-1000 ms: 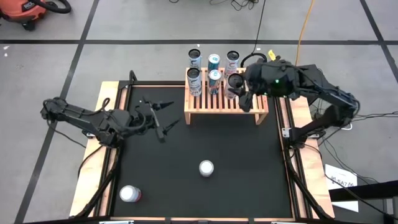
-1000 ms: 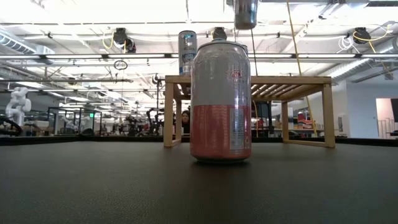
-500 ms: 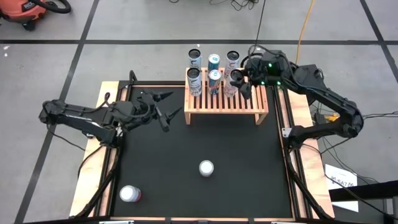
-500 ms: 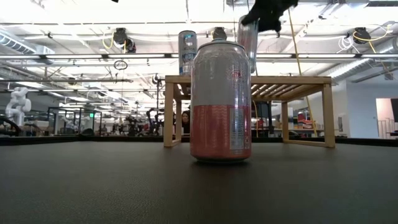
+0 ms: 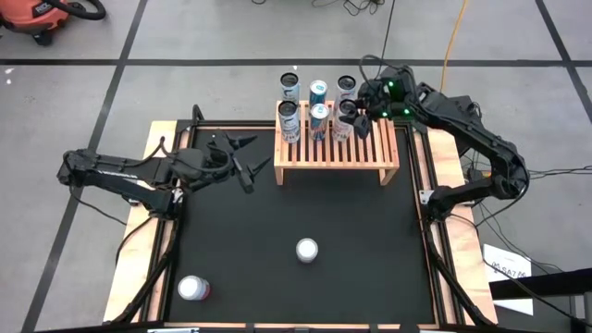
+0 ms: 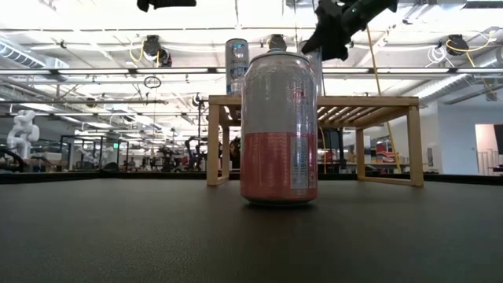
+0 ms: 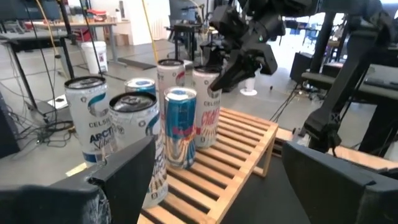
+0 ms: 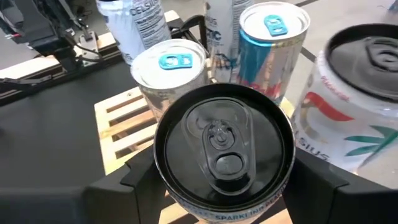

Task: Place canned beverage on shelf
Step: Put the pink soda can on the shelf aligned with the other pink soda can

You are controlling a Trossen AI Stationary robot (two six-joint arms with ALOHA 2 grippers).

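Stocking is well advanced: five cans are seen standing on the shelf (image 5: 337,150) at the counter's far edge. A sixth, black-topped can (image 8: 222,147) is gripped by the right claw (image 5: 356,120), its fingers closed around the body, in the front row near the shelf's middle. Release is pending. Two cans (image 5: 306,250) remain on the counter (image 5: 370,259). The left claw (image 5: 242,159) waits beside the shelf, spread wide and empty.
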